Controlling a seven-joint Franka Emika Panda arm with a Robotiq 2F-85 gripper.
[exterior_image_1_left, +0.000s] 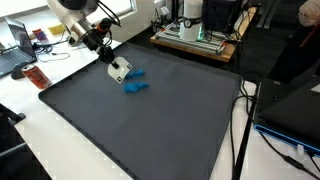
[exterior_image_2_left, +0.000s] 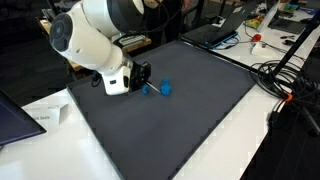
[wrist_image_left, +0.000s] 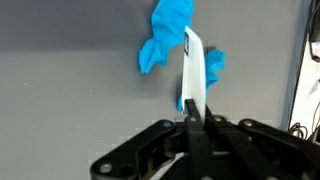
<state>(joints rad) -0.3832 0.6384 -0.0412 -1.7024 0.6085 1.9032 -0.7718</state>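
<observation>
At the bottom of the wrist view, your black gripper is pressed together on the near end of a broad, flat white plate. The plate points out over two separate bright blue lumps lying on the dark grey matted surface. You seem to be mid-carry, low over the lumps, so the next move calls for a firm pinch and care with the plate's far edge near the lumps.
</observation>
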